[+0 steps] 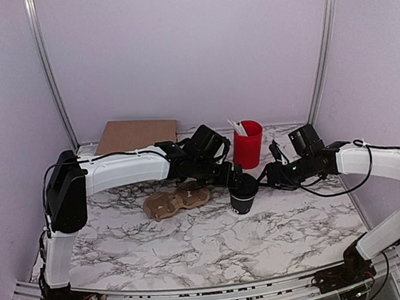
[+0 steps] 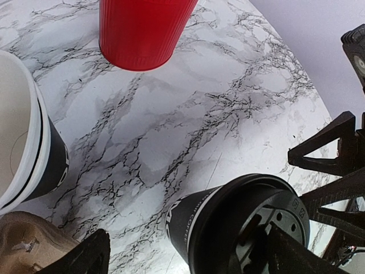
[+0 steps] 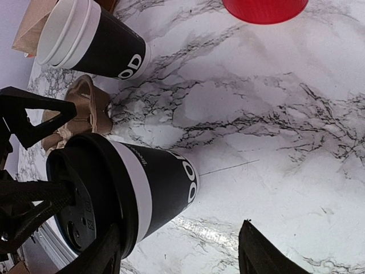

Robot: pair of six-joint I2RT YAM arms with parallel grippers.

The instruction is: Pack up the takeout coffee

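The small black paper cup (image 1: 243,197), lettered in white and capped with a round black plastic lid (image 2: 268,220), stood upright near the middle of the table (image 1: 301,225). It was just right of a brown moulded-pulp drink carrier (image 1: 175,201) and nearer than the tall red ribbed plastic cup (image 1: 248,145).

The left pincer (image 2: 188,242) was spread wide and held nothing. One of its fingers lay across the lid's edge, but whether it touched could not be told. The right pincer (image 3: 181,240), reaching in from the right, was only partly open and empty, with the cup close beside one finger.

The cup would probably be light if empty and heavier and liable to slosh if filled; the closed lid hid which. Its thin paper wall would likely give under a hard squeeze, and that could pop the lid. The safest hold seemed to be across the sidewall just below the lid, where the rim stiffens it. The smooth, tapered side might slip in a loose grip.

The table was flat and smooth, white with grey marble veining, so a nudged cup would probably slide rather than tip. A stack of lidless black paper cups with white rims (image 3: 85,34) stood beyond the carrier, and a flat brown cardboard sheet (image 1: 137,133) lay at the far left. Plain pale lilac walls (image 1: 189,51) closed in the far and side edges.
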